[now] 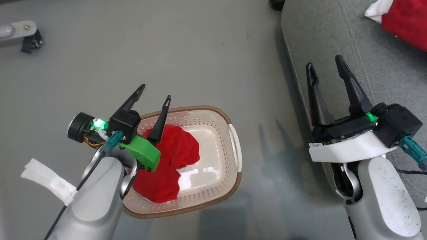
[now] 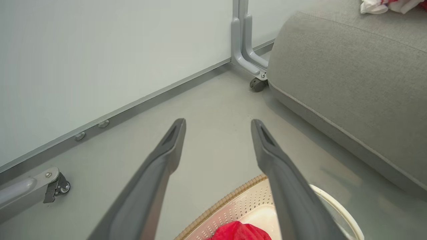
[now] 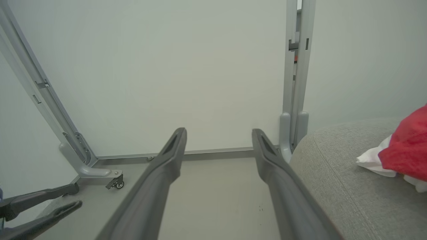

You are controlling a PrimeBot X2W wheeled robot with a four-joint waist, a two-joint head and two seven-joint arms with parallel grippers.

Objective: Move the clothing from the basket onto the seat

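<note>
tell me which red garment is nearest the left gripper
The garment in the basket, under the left gripper; the other garment lies on the seat.

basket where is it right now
In the head view the basket sits on the floor at lower centre, left of the grey seat, with a red garment in its left half and the open left gripper above that end.

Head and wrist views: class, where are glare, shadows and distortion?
Head view: glare on the basket's glossy bottom; soft shadows on the floor beside the seat. Left wrist view: the left gripper's fingers loom large near the lens. Right wrist view: flat, even light; the left frame post leans, wide-angle stretch.
</note>
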